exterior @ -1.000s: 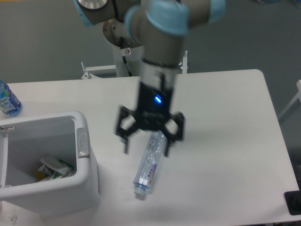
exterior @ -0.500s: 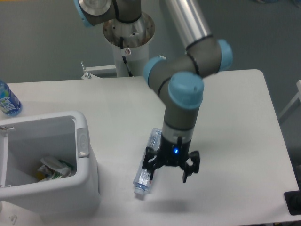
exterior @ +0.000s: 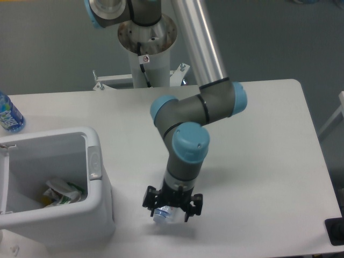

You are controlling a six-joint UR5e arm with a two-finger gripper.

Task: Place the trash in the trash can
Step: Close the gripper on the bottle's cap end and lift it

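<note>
Near the table's point(exterior: 258, 134) front edge the gripper point(exterior: 172, 207) sits low over the crushed clear bottle point(exterior: 162, 214), fingers spread either side, not clamped. Only its cap end shows, so can't tell the long axis. Crumpled white wrapper point(exterior: 62, 192) lies inside the boxy white trash can point(exterior: 99, 207). Half a second ago the gripper was further right

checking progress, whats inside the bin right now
The bin holds a crumpled white wrapper with green bits, lying near its right wall. The front wall hides the lowest part of the floor. The bottle is outside, on the table under the gripper.
</note>
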